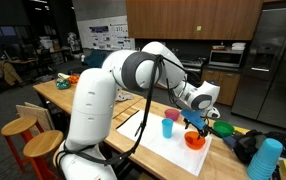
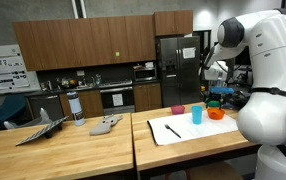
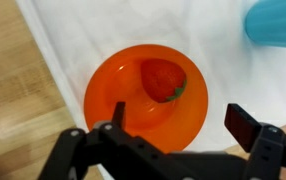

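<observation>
The strawberry (image 3: pixel 163 78) lies in the orange bowl (image 3: pixel 109 92), toward 1 o'clock from its middle. The wrist view shows it clearly; in the exterior views it is just a darker red shape in the bowl. The gripper (image 3: pixel 181 122) hangs right over the bowl with its jaws spread wide and nothing between them. A blue cup (image 3: pixel 275 22) stands at 2 o'clock from the bowl, apart from it, on the white mat (image 3: pixel 73 40). In an exterior view, a pink cup (image 1: pixel 172 115) stands just behind the blue one and a green bowl (image 1: pixel 223 129) sits at 2 o'clock; the wrist view misses both. The mat lies on a wooden table (image 2: pixel 73 150).
</observation>
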Motion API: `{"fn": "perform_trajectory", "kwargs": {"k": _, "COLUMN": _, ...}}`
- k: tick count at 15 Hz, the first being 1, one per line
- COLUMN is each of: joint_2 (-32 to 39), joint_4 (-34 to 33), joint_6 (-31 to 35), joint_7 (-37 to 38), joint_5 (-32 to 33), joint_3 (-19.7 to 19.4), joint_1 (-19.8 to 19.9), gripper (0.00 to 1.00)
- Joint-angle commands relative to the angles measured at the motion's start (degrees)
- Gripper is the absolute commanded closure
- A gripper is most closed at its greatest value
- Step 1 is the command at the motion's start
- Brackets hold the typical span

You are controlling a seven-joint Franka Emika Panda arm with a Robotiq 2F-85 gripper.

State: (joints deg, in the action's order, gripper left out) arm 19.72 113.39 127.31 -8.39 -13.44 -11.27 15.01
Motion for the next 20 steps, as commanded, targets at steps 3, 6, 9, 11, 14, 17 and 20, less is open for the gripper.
{"fn": "perform_trajectory", "kwargs": {"k": 3, "joint_2": 3.26, "joint_4": -5.34, "joint_6": -2.74, "joint_7": 6.32, "joint_5": 0.60, "joint_3": 0.22, "joint_1": 0.12, "gripper": 0.00}}
{"fn": "perform_trajectory", "kwargs": {"k": 6, "joint_2": 5.29, "joint_4": -7.80, "joint_6": -2.30, "joint_7": 8.86, "joint_5": 1.48, "joint_3": 0.20, "joint_1": -0.35, "gripper": 0.00}}
{"fn": "perform_trajectory", "kwargs": {"k": 9, "joint_2": 7.35, "joint_4": -10.04, "joint_6": -2.11, "joint_7": 10.34, "joint_5": 3.23, "joint_3": 0.20, "joint_1": -0.98, "gripper": 0.00}}
{"fn": "perform_trajectory", "kwargs": {"k": 11, "joint_2": 8.50, "joint_4": -11.21, "joint_6": -2.02, "joint_7": 11.43, "joint_5": 4.92, "joint_3": 0.13, "joint_1": -1.60, "gripper": 0.00}}
{"fn": "perform_trajectory", "kwargs": {"k": 14, "joint_2": 10.01, "joint_4": -12.80, "joint_6": -2.03, "joint_7": 13.06, "joint_5": 7.20, "joint_3": 0.16, "joint_1": -2.49, "gripper": 0.00}}
{"fn": "perform_trajectory", "kwargs": {"k": 17, "joint_2": 11.10, "joint_4": -14.11, "joint_6": -2.13, "joint_7": 14.55, "joint_5": 8.98, "joint_3": 0.28, "joint_1": -3.34, "gripper": 0.00}}
{"fn": "perform_trajectory", "kwargs": {"k": 20, "joint_2": 11.77, "joint_4": -15.13, "joint_6": -2.43, "joint_7": 15.58, "joint_5": 9.95, "joint_3": 0.36, "joint_1": -4.02, "gripper": 0.00}}
